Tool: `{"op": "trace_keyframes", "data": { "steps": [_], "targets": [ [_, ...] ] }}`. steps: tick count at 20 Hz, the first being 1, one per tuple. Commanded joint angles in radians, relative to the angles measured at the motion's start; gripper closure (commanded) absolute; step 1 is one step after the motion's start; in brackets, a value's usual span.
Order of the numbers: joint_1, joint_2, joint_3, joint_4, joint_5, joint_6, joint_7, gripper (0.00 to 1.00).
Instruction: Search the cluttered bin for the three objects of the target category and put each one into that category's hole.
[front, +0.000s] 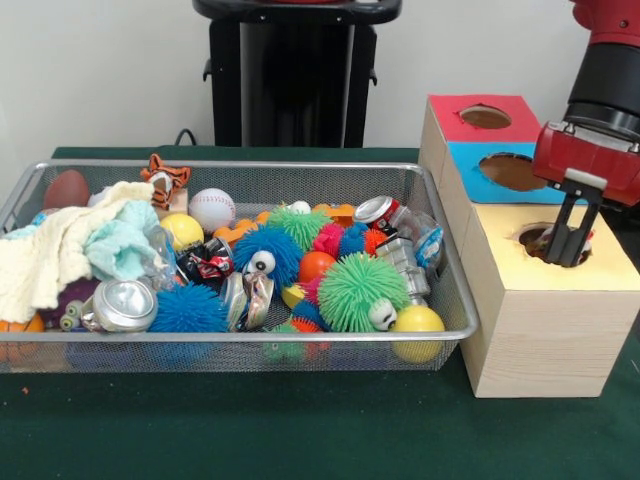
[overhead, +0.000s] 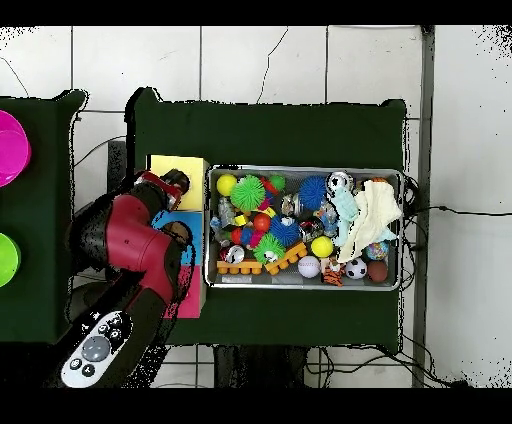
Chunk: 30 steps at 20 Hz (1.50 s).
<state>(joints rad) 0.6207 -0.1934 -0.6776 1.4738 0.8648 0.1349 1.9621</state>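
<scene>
Red and black arm's pincer (front: 566, 243) hangs over the round ragged hole (front: 549, 240) in the yellow-topped pale wood box (front: 540, 320), dark fingertips dipped at the hole's mouth; something small and pale with a red speck shows at the tips, but cannot tell if it's gripped, nor how wide the pincer stands. Overhead view has the arm covering part of the boxes, pincer (overhead: 176, 183) at the yellow box's hole. Blue-topped box (front: 500, 175) and red-topped box (front: 475, 118) sit in a row behind the yellow one, all just beside the right end of the long silver wire-mesh bin (front: 240, 355) on the dark green table (front: 300, 430). Bin is packed: green spiky rubber ball (front: 361, 290) near the front right touching a yellow smooth ball (front: 417, 320), blue spiky ball (front: 268, 250) mid-bin, white baseball (front: 211, 209) toward the back, cream cloth (front: 50, 255) and pale mint cloth (front: 120, 245) heaped at the left end, crushed silver can (front: 124, 304) below them, small tiger toy (front: 164, 176) on the back rim. Speckled limp pieces not clearly picked out in the clutter.
</scene>
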Motion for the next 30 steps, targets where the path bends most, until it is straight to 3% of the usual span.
{"op": "trace_keyframes", "data": {
  "steps": [1, 13, 19, 25, 30],
  "targets": [
    [0.014, 0.056, 0.124, 0.093, 0.046, 0.114, 0.340, 1.00],
    [0.009, 0.014, 0.105, 0.123, 0.022, 0.124, 0.294, 1.00],
    [-0.006, 0.011, 0.120, 0.119, 0.022, 0.076, 0.276, 1.00],
    [0.010, -0.013, 0.057, 0.093, 0.006, 0.171, 0.281, 1.00],
    [0.020, -0.074, 0.022, 0.097, -0.003, 0.221, 0.287, 1.00]
  ]
}}
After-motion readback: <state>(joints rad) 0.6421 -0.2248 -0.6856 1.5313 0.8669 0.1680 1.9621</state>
